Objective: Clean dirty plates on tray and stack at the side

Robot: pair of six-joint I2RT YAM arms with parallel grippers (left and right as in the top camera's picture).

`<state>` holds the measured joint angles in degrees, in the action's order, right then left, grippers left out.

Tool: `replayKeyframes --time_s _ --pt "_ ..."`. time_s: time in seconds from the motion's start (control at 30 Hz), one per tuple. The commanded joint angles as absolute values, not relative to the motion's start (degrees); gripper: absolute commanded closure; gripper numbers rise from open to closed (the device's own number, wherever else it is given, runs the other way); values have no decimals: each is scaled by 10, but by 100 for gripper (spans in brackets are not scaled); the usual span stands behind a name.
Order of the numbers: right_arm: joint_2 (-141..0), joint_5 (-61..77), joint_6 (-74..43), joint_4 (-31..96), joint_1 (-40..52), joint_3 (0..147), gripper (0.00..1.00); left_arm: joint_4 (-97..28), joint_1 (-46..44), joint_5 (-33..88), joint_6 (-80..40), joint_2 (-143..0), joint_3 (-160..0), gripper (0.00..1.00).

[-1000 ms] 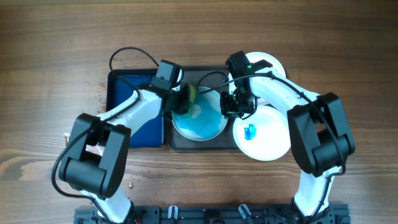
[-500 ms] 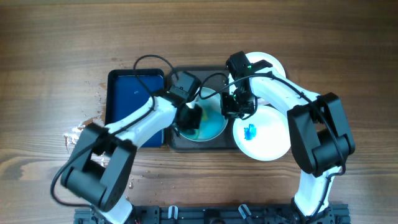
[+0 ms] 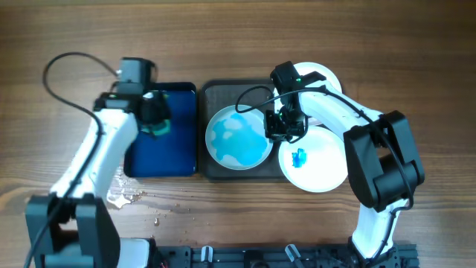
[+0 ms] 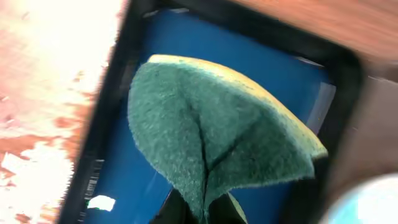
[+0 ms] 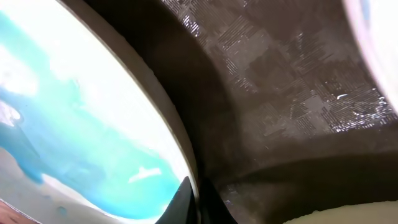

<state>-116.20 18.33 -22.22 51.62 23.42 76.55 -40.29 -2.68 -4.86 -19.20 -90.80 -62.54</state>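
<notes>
A white plate (image 3: 236, 138) smeared with light blue lies tilted on the dark grey tray (image 3: 223, 93); its smeared face fills the left of the right wrist view (image 5: 74, 124). My right gripper (image 3: 277, 128) is shut on that plate's right rim (image 5: 189, 186). A second plate with a small blue smear (image 3: 316, 160) lies at the tray's right end, and a third plate (image 3: 326, 78) lies behind the right arm. My left gripper (image 3: 158, 119) is shut on a green and yellow sponge (image 4: 217, 143), held over the deep-blue tray (image 3: 167, 149).
The deep-blue tray (image 4: 267, 68) sits left of the grey tray, edge to edge. Water drops and crumbs (image 3: 126, 195) lie on the wooden table (image 3: 67, 134) in front of it. Cables loop above both arms.
My left gripper has lifted the sponge off the smeared plate and swung left to above the deep-blue tray. The right gripper and the plates have not moved.
</notes>
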Motion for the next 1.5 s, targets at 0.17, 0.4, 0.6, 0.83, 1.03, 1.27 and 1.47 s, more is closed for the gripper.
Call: replayKeyframes --time_s 0.17,0.4,0.6,0.83,1.03,1.27,1.47 --pt "-1168 165 -210 515 233 764 96 -401 0 7 -157 -1054 -634 96" --pt "-1168 169 -209 517 233 764 96 -420 -14 32 -159 -983 -635 56" --pt "-1167 180 -191 517 233 764 96 -487 -58 32 -185 -766 -635 45" --pt "-1119 177 -191 522 233 766 96 -556 -58 29 -185 -703 -634 38" --pt "-1030 149 -191 544 233 766 96 -554 -58 21 -185 -703 -634 30" --pt "-1010 152 -205 582 233 766 96 -552 -57 -30 -191 -703 -634 23" --pt "-1010 184 -194 654 236 766 95 -536 -1 -110 -260 -705 -634 13"
